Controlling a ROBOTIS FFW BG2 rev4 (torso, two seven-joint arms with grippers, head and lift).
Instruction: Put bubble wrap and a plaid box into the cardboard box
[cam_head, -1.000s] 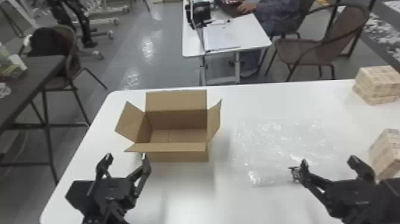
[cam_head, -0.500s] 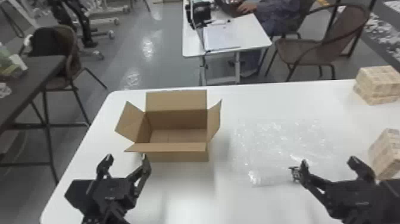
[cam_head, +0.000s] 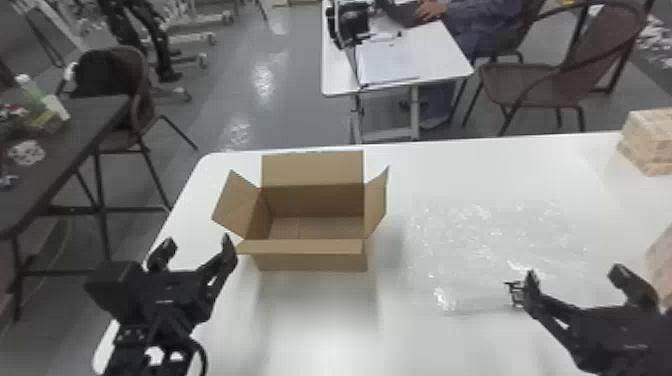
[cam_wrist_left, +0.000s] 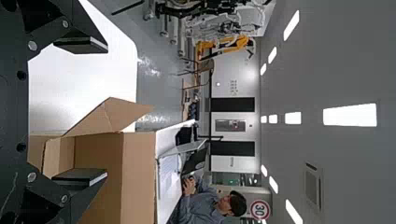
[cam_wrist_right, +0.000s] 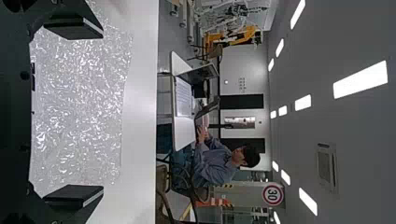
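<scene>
The bubble wrap (cam_head: 492, 245) looks light, floppy and slippery, so pinch its near edge. Left gripper (cam_head: 198, 244) and right gripper (cam_head: 574, 274) have fingers spread wide.

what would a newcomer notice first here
Most likely the open cardboard box, flaps spread, on the left part of the white table. Next, the clear bubble wrap lying flat to its right, glinting. Then the two black tools, left and right, both open at the near side of the table.
</scene>
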